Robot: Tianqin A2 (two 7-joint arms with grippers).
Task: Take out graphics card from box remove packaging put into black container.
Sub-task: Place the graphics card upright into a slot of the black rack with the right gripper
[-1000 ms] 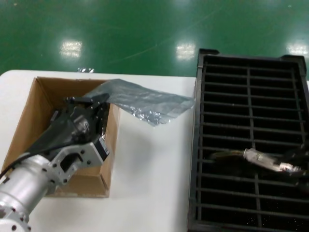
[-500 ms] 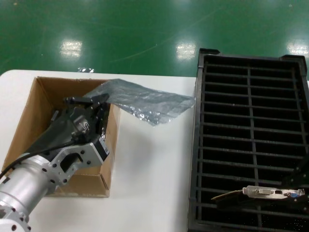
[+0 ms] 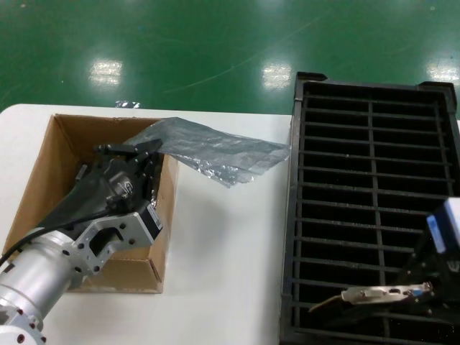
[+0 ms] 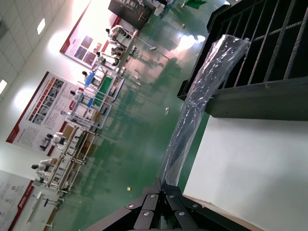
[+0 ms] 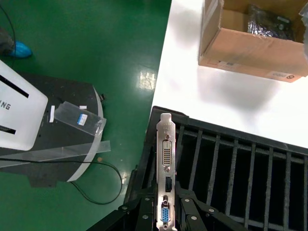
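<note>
graphics card (image 5: 165, 159) between fingers (image 5: 145, 211) (bracket end) — over black container (image 5: 250, 163)

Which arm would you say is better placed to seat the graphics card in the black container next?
The right. Its gripper already grips the graphics card by the bracket over the black container's near slots. The left gripper is busy over the box, pinching the packaging.

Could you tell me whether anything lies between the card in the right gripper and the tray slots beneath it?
Nothing visible does. The right gripper holds the card by its bracket end over the near rows of the tray, whose slots look bare. The bag hangs from the left gripper over the box.
</note>
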